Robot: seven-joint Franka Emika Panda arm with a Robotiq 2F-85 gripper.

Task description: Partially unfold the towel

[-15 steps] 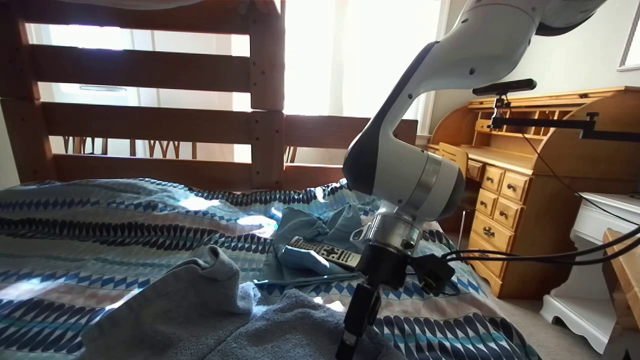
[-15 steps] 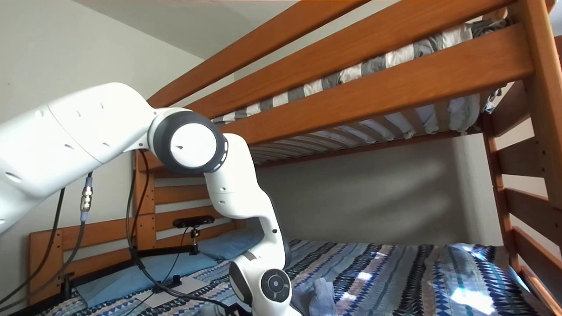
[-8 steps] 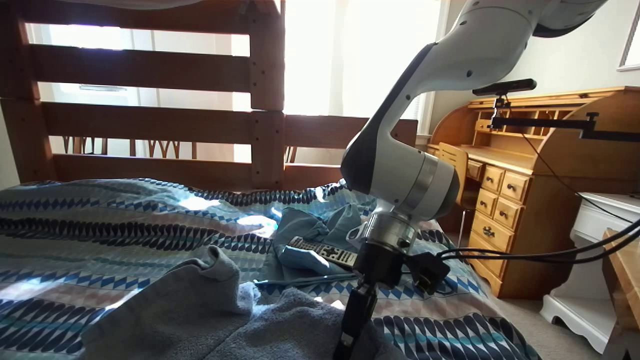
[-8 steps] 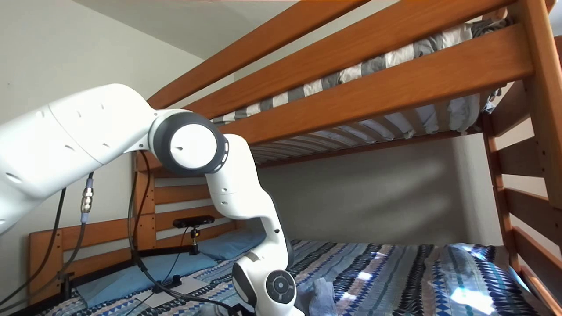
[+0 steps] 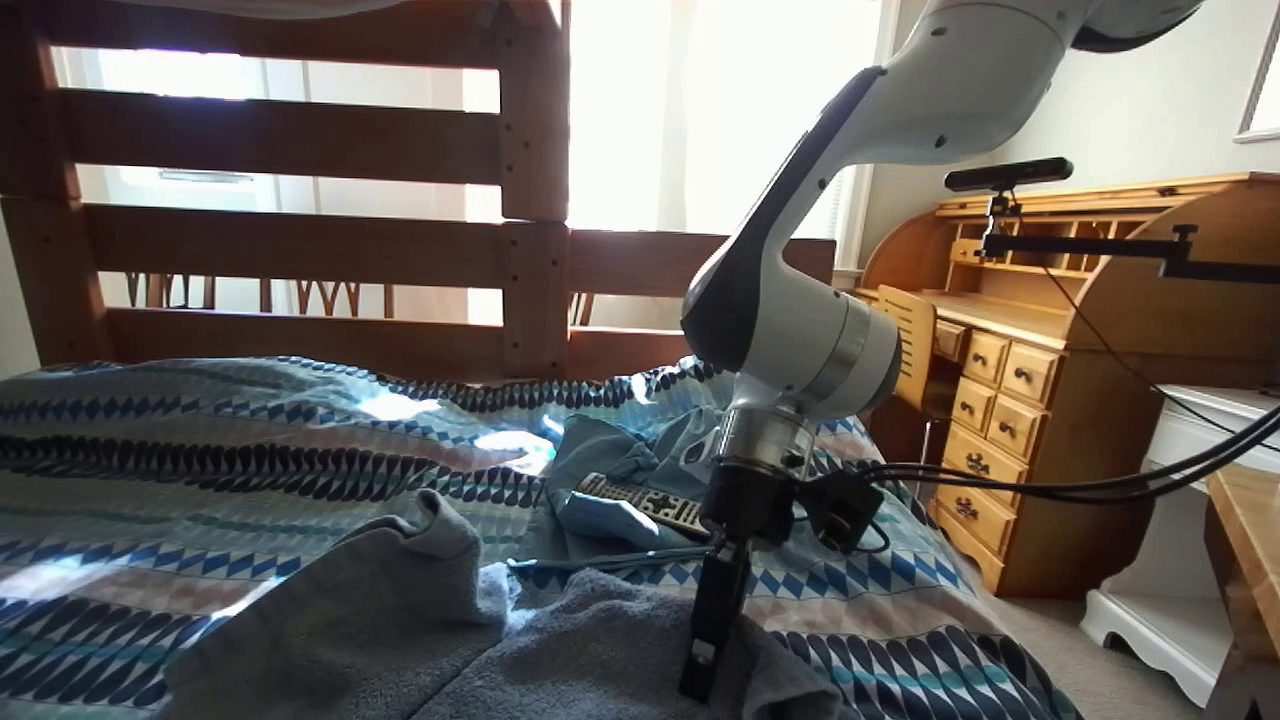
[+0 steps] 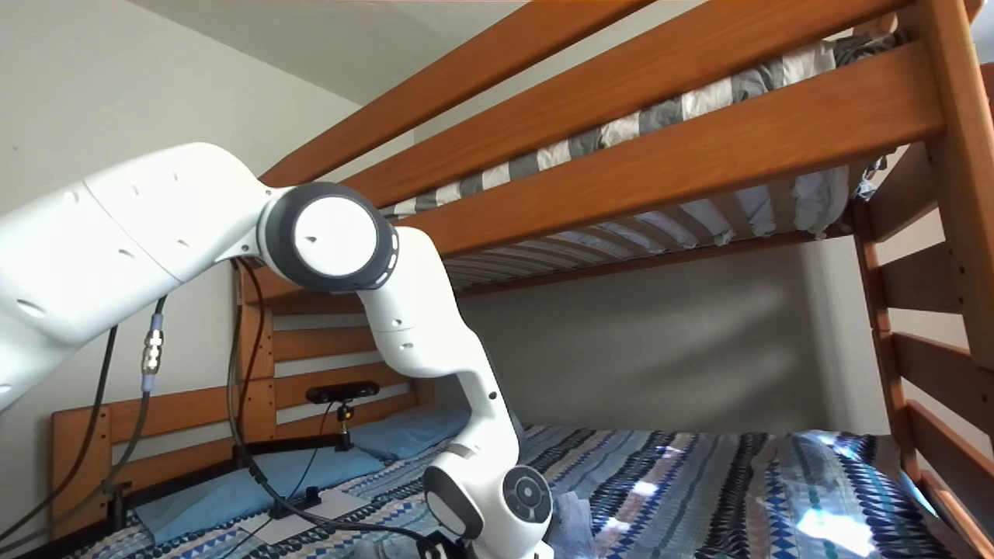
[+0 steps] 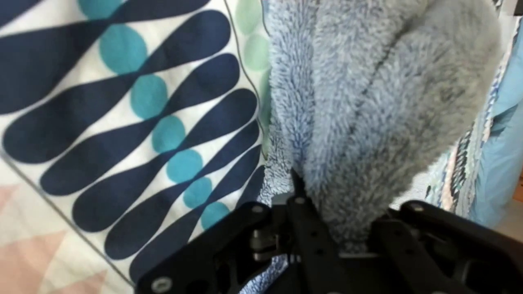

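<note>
1. One gripper (image 5: pixel 697 684): its two fingers (image 7: pixel 312 241) sit close together, pinching a fold of towel (image 5: pixel 585 640).
2. One towel, between the jaws and spread beside them.
3. One remote (image 5: pixel 668 508), past the jaws, near.
4. One patterned bedspread (image 5: pixel 250 465), below the jaws.

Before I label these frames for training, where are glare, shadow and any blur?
In an exterior view, the window is blown out and the towel mostly shaded; in both exterior views, sunlight glares off the bedspread; in the wrist view, the towel's right edge looks blurry.
</note>
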